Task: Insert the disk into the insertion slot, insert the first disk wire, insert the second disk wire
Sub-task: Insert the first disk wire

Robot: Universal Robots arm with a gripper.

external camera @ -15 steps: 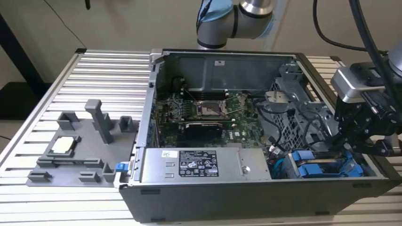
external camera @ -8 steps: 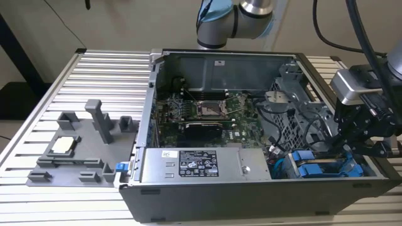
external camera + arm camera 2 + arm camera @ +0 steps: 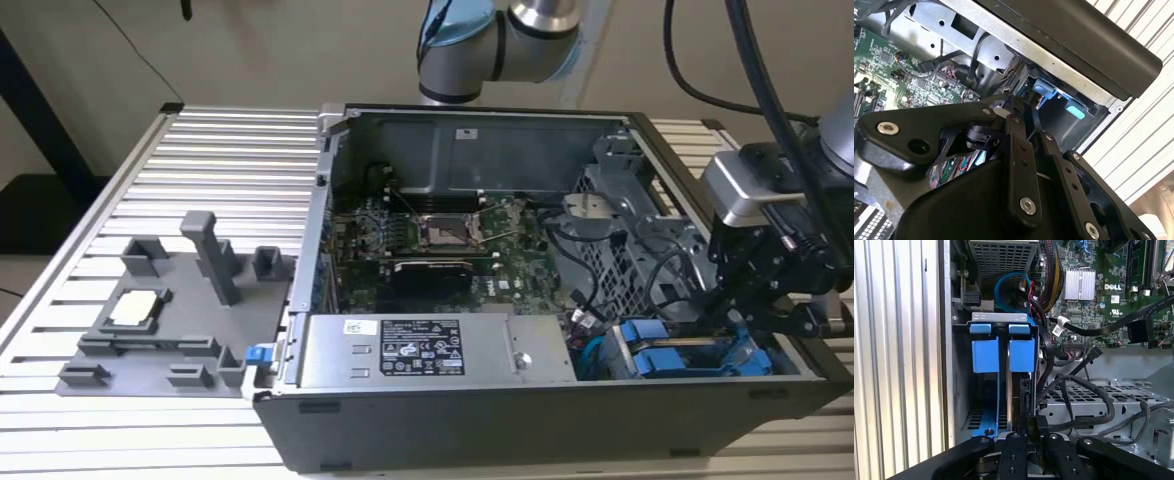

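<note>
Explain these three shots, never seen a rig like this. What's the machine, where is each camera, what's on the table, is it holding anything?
The machine is a single robot arm with a gripper. It is working inside an open computer case that lies on a slatted metal table.

The exterior view takes in the whole scene from off the arm. Both wrist views ride on the arm and look past the gripper into the case.

Also on the table, at the exterior view's left, is a grey plastic holder with a small pale part on it.

In the first wrist view, a drive in a blue frame sits in the case's bay beside a second blue frame. The gripper is at the end of the drive that faces the camera. I cannot tell whether it grips anything.
</note>
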